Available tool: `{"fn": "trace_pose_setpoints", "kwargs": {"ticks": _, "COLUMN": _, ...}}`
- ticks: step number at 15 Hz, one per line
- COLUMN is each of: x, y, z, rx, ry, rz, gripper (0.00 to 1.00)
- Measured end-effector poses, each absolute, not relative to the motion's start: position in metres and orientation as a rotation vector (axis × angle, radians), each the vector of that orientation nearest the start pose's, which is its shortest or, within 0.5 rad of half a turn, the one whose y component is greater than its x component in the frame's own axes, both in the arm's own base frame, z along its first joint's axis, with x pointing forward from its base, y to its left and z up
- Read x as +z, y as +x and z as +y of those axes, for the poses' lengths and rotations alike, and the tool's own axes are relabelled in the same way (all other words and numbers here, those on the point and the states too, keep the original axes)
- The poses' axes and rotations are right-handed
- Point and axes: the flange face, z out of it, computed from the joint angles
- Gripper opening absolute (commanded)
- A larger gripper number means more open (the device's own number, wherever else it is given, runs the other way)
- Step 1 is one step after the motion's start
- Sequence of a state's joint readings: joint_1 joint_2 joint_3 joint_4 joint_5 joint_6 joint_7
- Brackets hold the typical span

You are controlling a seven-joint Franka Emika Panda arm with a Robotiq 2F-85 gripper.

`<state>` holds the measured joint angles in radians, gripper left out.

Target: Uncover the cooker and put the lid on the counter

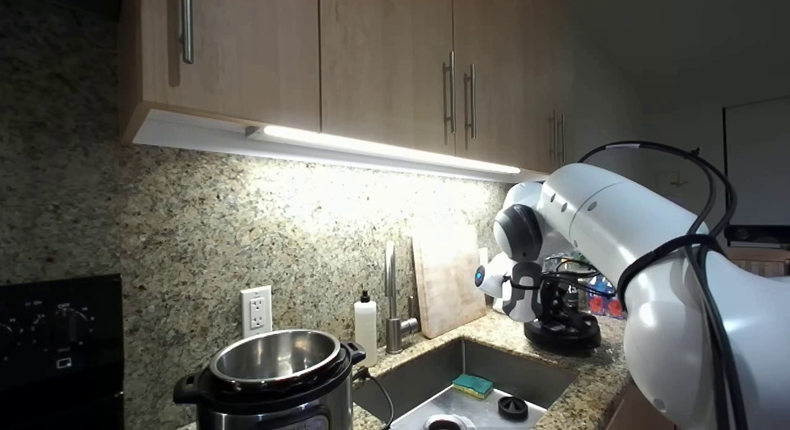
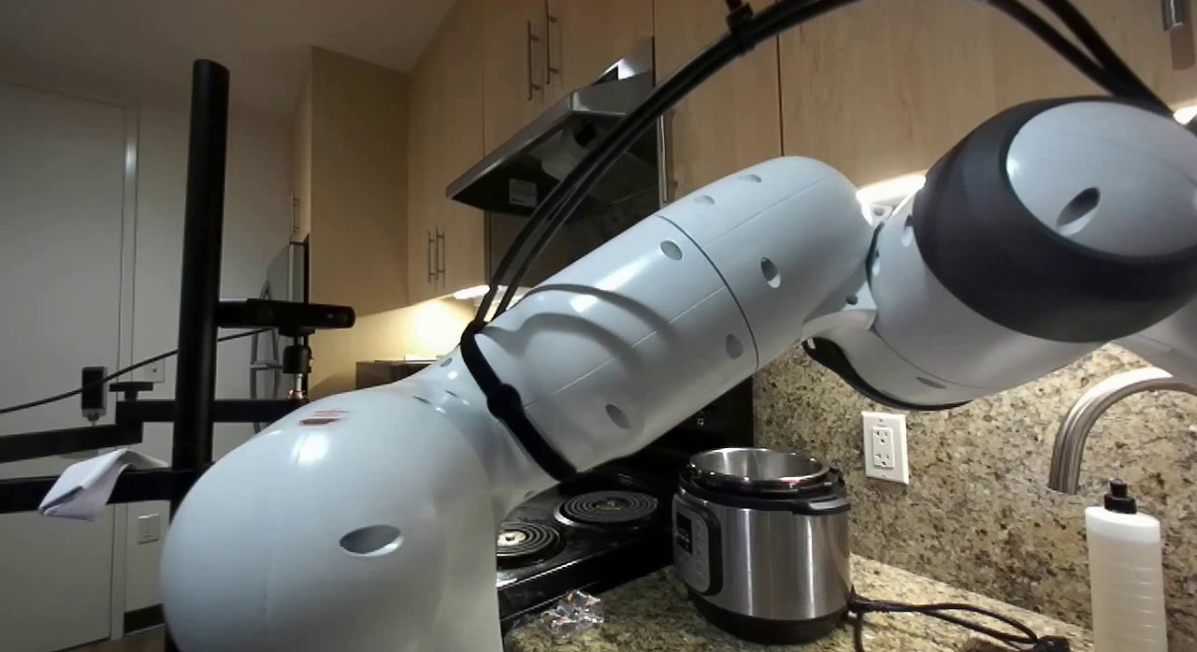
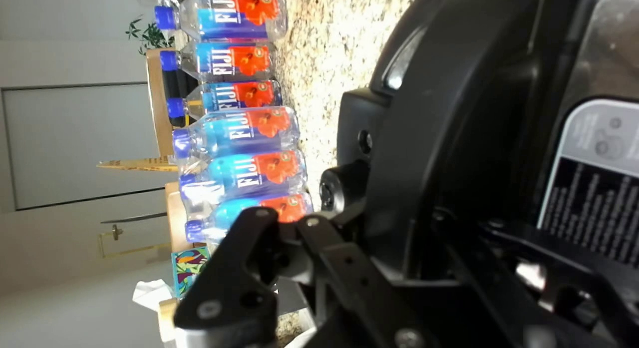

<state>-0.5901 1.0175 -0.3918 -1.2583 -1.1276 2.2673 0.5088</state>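
In an exterior view, start at far left with the black stove (image 1: 62,350) against granite backsplash (image 1: 185,245). Next, find the cooker (image 1: 336,390) uncovered on the bench (image 1: 592,384), with steel mouth open upward, near the left edge of the sink (image 1: 512,368). Past pump bottle (image 1: 365,331) and faucet (image 1: 394,337), note open room over the basin, with sponge (image 1: 473,385) and black round piece (image 1: 512,408) low inside and cutting board (image 1: 449,282) leaning behind. Just beyond the sink's far edge, find the lid (image 1: 558,340) at bench height, right by the claw (image 1: 558,303); cannot tell whether gripped or released. Behind the lid, in the wrist view, see water bottles (image 3: 259,128) standing upright. At far right, see the white arm (image 1: 617,214) blocking the foreground.
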Motion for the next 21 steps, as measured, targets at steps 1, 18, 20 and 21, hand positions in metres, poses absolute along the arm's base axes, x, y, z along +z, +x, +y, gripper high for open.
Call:
{"fn": "trace_pose_setpoints", "kwargs": {"ticks": 1, "x": 0.187, "y": 0.475, "z": -0.600, "rx": -0.297, "ry": 1.930, "rz": -0.479, "gripper": 0.02}}
{"fn": "trace_pose_setpoints", "kwargs": {"ticks": 18, "x": 0.171, "y": 0.472, "z": -0.609, "rx": -0.308, "ry": 1.920, "rz": -0.476, "gripper": 0.52}}
{"fn": "trace_pose_setpoints", "kwargs": {"ticks": 20, "x": 0.176, "y": 0.473, "z": -0.611, "rx": -0.301, "ry": 1.913, "rz": -0.480, "gripper": 0.65}}
{"fn": "trace_pose_setpoints", "kwargs": {"ticks": 21, "x": 0.178, "y": 0.474, "z": -0.612, "rx": -0.297, "ry": 1.911, "rz": -0.482, "gripper": 0.71}}
